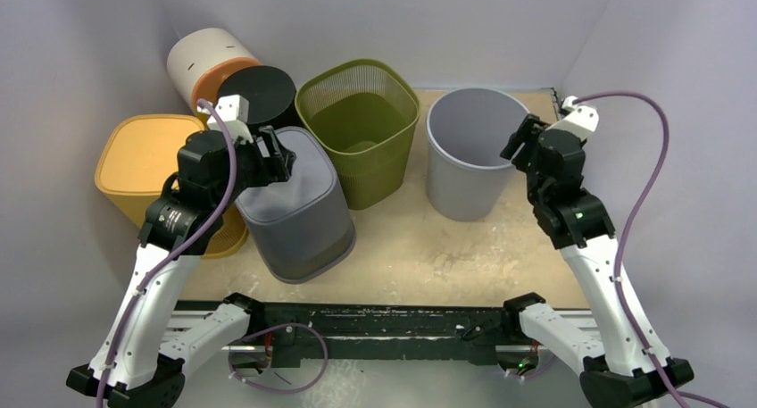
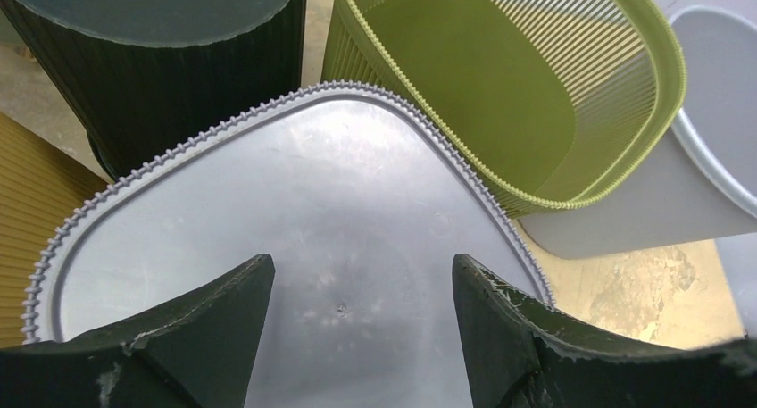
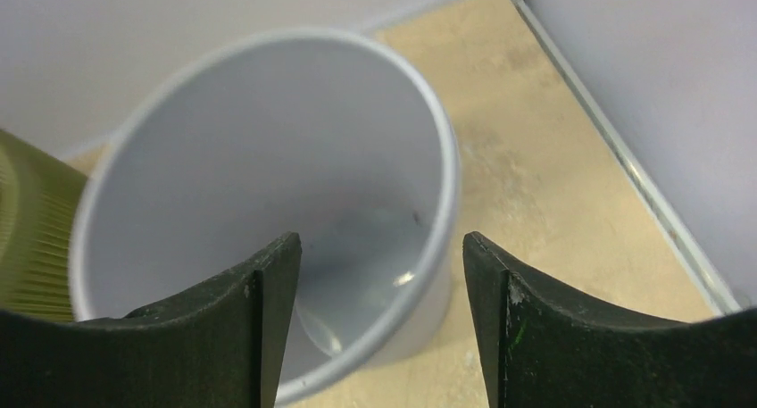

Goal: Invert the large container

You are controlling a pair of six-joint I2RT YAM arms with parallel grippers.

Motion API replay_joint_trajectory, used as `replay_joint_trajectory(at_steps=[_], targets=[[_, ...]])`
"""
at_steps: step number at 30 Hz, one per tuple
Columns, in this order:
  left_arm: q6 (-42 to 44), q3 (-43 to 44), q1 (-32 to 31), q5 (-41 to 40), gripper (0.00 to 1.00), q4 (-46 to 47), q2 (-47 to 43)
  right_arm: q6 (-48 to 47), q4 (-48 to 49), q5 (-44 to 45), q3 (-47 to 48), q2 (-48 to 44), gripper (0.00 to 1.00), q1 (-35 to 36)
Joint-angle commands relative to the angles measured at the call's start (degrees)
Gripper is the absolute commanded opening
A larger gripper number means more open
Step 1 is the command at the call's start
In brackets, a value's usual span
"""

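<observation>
From above, the large dark grey container (image 1: 299,212) stands on the bench (image 1: 420,247) just left of the green basket (image 1: 357,140), with its flat base turned up. The left gripper (image 1: 277,154) is over the far part of this base, with its jaws spread. On the other side of the green basket, the right gripper (image 1: 522,140) is at the rim of a light grey round bin (image 1: 469,158).

In the left wrist view, the left gripper (image 2: 361,319) is wide open and the container's base (image 2: 295,203) lies directly under it; whether they touch I cannot tell. The green basket (image 2: 482,95) is just beside.

In the right wrist view, the right gripper (image 3: 379,310) is spread and holds nothing. The round bin (image 3: 268,158) stands open upward below it, right of the green basket (image 3: 27,238).
</observation>
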Motion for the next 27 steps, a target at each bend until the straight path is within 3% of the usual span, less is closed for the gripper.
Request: replay_joint_trajectory(at_steps=[1,7,11,19,27], targets=[[0.30,-1.81,0.06,0.88,0.70,3.07,-0.94,-9.39,1.35,-7.53,10.39,1.53,0.67,-0.12],[-0.25,-3.61,0.03,1.33,0.71,4.42,-0.94,-16.38,0.02,-30.73,14.70,7.66,0.59,0.00],[-0.38,-4.18,0.05,1.15,0.71,4.44,-1.05,-18.40,0.93,-39.35,12.95,10.35,0.55,1.19],[-0.36,-4.65,0.08,0.76,0.72,4.19,-1.10,-19.25,2.01,-37.08,8.73,12.00,0.55,10.98],[-0.69,-4.71,0.02,1.12,0.72,4.24,-1.19,-19.19,2.81,-31.82,5.11,10.43,0.56,11.68]])
